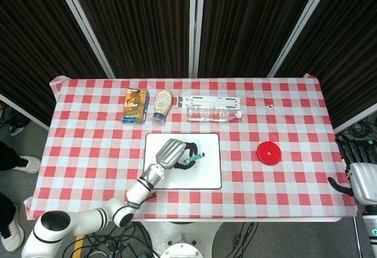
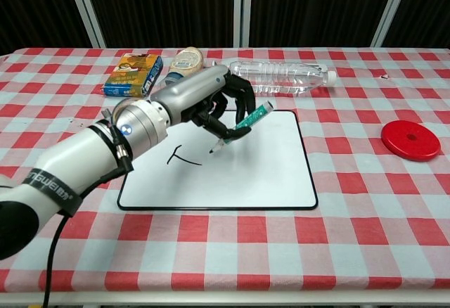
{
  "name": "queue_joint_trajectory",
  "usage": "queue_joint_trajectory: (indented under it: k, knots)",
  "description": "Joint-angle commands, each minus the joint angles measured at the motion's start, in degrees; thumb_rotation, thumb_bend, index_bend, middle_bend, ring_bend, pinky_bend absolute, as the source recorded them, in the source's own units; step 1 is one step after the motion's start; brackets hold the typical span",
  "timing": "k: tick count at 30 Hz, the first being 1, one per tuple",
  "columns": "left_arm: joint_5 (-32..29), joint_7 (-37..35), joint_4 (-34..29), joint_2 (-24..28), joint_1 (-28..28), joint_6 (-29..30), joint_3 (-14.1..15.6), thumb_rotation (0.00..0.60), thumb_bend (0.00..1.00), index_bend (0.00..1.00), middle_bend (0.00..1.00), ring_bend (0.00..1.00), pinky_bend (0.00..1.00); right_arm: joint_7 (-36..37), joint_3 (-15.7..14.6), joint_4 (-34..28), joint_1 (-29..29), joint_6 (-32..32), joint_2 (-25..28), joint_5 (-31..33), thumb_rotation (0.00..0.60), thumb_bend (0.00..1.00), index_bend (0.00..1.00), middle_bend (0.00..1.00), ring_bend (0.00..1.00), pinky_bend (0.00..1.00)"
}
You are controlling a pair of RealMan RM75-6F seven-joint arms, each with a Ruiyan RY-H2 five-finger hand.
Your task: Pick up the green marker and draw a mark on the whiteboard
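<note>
Chest view shows your left hand (image 2: 211, 104) grasping the green marker (image 2: 242, 124) at a slant, tip lifted near the centre of the whiteboard (image 2: 267, 174), just right of a dark mark (image 2: 184, 156). Lower it too hard and the tip could skid or shove the board; loosen your hold and the pen may roll in your fingers. One snack box (image 2: 131, 69), one squeeze bottle (image 2: 186, 60), one water bottle (image 2: 281, 77), one red disc (image 2: 411, 140) sit on the counter (image 2: 365, 238). At head view's lower right, your right hand (image 1: 364, 178) hangs released, off the counter.
</note>
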Motion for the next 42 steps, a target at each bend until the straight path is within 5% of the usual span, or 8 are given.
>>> queue_joint_trajectory:
  k: [1, 11, 19, 25, 31, 34, 38, 42]
  knots:
    - [0.0, 2.0, -4.7, 5.0, 0.9, 1.4, -0.8, 0.6, 0.4, 0.55, 0.6, 0.77, 0.95, 0.4, 0.0, 0.3, 0.1, -0.1, -0.2, -0.2, 0.6, 0.1, 0.0, 0.03, 0.0, 0.0]
    - [-10.6, 28.2, -16.0, 22.4, 4.6, -7.8, 4.1, 0.6, 0.41, 0.54, 0.58, 0.76, 0.93, 1.4, -0.1, 1.2, 0.7, -0.6, -1.0, -1.2, 0.6, 0.1, 0.0, 0.03, 0.0, 0.0]
    - [-22.8, 47.6, -19.9, 26.7, 4.7, -8.9, 6.2, 0.6, 0.41, 0.53, 0.56, 0.73, 0.89, 1.0, -0.3, 0.9, 0.7, -0.3, -1.4, -1.8, 0.6, 0.1, 0.0, 0.03, 0.0, 0.0]
    - [-26.2, 50.2, -19.1, 26.8, 4.2, -9.4, 6.7, 0.6, 0.41, 0.48, 0.53, 0.72, 0.88, 0.7, -0.5, 0.6, 0.3, -0.1, -1.3, -1.6, 0.6, 0.1, 0.0, 0.03, 0.0, 0.0]
    - [-29.1, 52.6, -22.0, 27.8, 3.9, -8.3, 6.9, 0.6, 0.34, 0.16, 0.3, 0.57, 0.8, 0.9, -0.6, 0.5, -0.1, 0.2, -1.1, -1.3, 0.6, 0.1, 0.0, 0.03, 0.0, 0.0]
    - [-27.8, 51.6, -26.7, 30.1, 5.7, -3.1, 6.3, 0.6, 0.33, 0.12, 0.25, 0.45, 0.75, 1.3, -0.6, 0.7, -0.5, 0.7, -1.0, -1.4, 0.6, 0.1, 0.0, 0.03, 0.0, 0.0]
    - [-24.1, 46.0, -35.6, 36.4, 11.8, 8.3, 5.2, 0.6, 0.33, 0.12, 0.25, 0.41, 0.7, 2.7, -0.9, 1.6, -1.4, 1.6, -0.8, -1.4, 0.6, 0.1, 0.0, 0.03, 0.0, 0.0]
    - [-17.7, 38.8, -38.9, 42.3, 19.3, 18.2, 7.3, 0.6, 0.29, 0.15, 0.25, 0.33, 0.51, 5.4, -1.4, 3.6, -2.6, 2.9, -1.2, -1.8, 0.6, 0.1, 0.0, 0.03, 0.0, 0.0]
